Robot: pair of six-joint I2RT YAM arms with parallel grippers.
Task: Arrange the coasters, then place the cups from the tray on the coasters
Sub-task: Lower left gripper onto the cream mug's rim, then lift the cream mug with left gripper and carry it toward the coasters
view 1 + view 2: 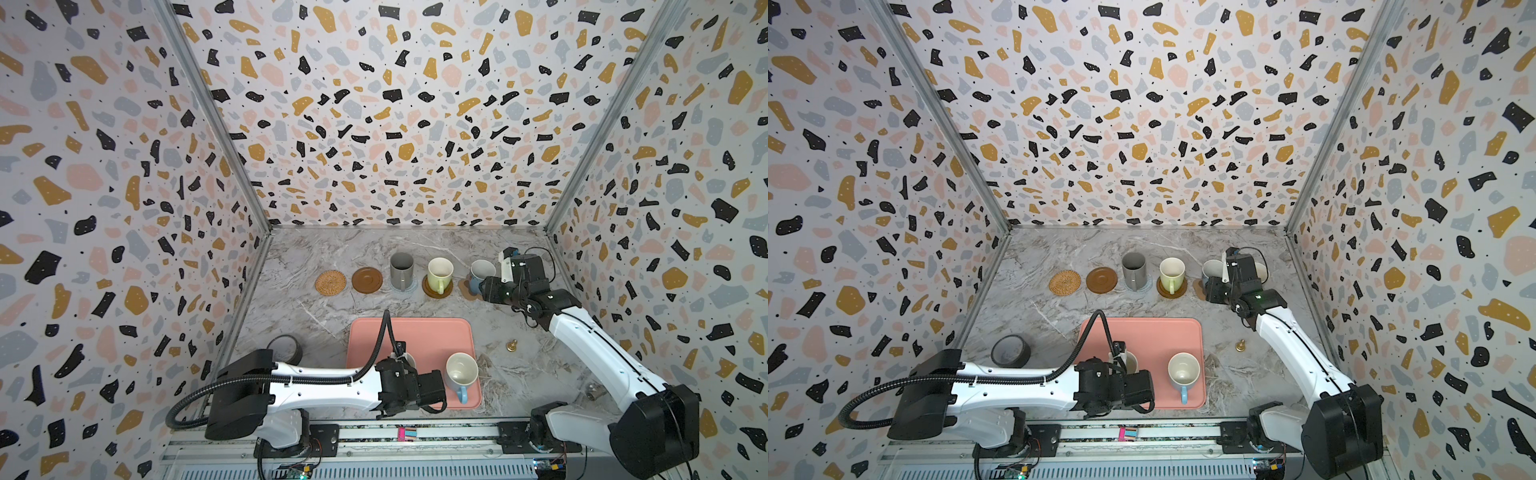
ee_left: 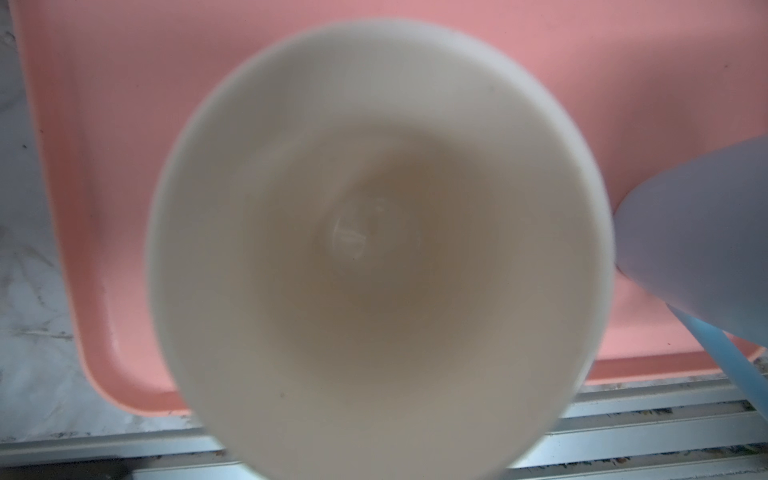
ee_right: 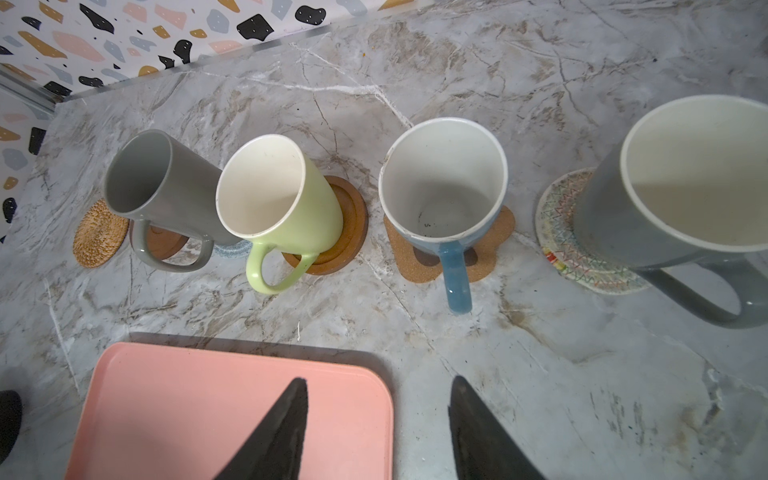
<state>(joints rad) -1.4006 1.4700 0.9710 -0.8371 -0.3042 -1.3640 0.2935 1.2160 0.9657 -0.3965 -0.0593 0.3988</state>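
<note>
Marbled grey tabletop, boxed in by terrazzo-print walls. We see the left pincer (image 1: 401, 368) pointing down at a cream-lined cup (image 2: 374, 249) at the left part of the salmon-pink tray (image 1: 415, 332). The cup fills the left wrist view, blurred, and no fingers show there, so we cannot tell whether the pincer is clenched on it. Just beside it on the tray stands a blue cup (image 1: 460, 372), handle toward the near edge.

The right pincer (image 3: 378, 380) hangs released near the far row of cups, its two dark fingers apart with nothing between them. In that row a dark grey cup (image 3: 685, 187) stands on the cream woven coaster (image 3: 561, 232). A second blue cup (image 3: 442, 187) stands on the paw-shaped coaster (image 3: 415, 266), and a light green cup (image 3: 278, 195) on a wooden disc (image 3: 353, 224). The light grey cup (image 3: 162, 178) stands on the blue-grey woven coaster (image 3: 232, 249). Past these lie a bare wooden disc (image 1: 367, 279) and the tan woven coaster (image 1: 330, 282), both without cups.
</note>
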